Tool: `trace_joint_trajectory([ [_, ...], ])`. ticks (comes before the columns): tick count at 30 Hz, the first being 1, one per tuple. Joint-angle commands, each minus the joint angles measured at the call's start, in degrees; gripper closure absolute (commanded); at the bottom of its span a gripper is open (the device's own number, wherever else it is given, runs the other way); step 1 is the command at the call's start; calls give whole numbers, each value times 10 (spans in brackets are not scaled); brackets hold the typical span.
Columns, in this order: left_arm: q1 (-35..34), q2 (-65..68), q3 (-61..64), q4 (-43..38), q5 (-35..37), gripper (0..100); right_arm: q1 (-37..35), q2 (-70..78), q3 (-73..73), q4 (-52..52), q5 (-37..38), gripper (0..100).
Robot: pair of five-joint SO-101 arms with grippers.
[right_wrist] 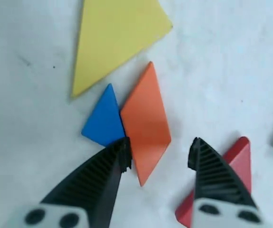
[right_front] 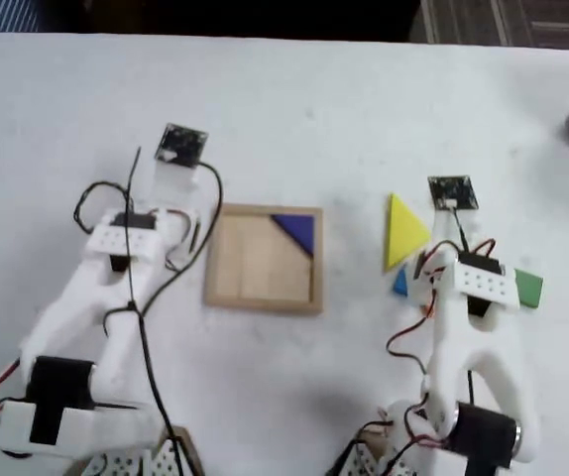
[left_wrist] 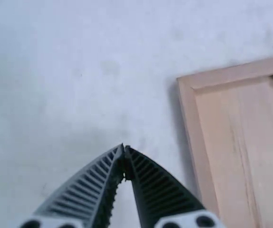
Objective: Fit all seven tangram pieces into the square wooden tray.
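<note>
While the left hand sits closed, the right hand gapes over orange parallelogram.

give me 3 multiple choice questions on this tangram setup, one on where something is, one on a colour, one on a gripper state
1. Where is the dark blue triangle?
A. in a corner of the wooden tray
B. held in a gripper
C. stacked on another piece

2. What colour is the piece lying under the gap of the right gripper?
A. green
B. orange
C. yellow

3. What state is the left gripper in?
A. wide open
B. shut on a piece
C. shut, holding nothing

Answers:
1 A, the high view shows it lying in the tray's corner.
2 B, the orange parallelogram lies between the spread tips.
3 C, its tips meet with nothing between them.
</note>
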Motion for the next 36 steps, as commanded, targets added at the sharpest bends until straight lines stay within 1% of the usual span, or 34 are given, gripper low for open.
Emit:
trace_joint_trajectory([
  [1, -6, -2, -33, 6, -1, 972, 9, 36, -48, 14, 13, 800],
  [4, -6, -2, -33, 5, -1, 972, 9, 92, -102, 61, 38, 800],
  [9, -6, -2, -33, 5, -1, 972, 10, 137, -147, 90, 40, 800],
  [13, -6, -2, -33, 5, -1, 972, -9, 137, -147, 86, 44, 800],
  [15, -6, -2, -33, 5, -1, 972, -17, 138, -148, 85, 61, 800],
  [22, -6, -2, -33, 6, -1, 972, -25, 138, -149, 48, 70, 800],
  [29, -6, 1, -33, 4, -1, 972, -31, 138, -155, 49, 126, 800],
  [36, -6, 1, -33, 3, -2, 972, -46, 144, -180, 48, 130, 800],
])
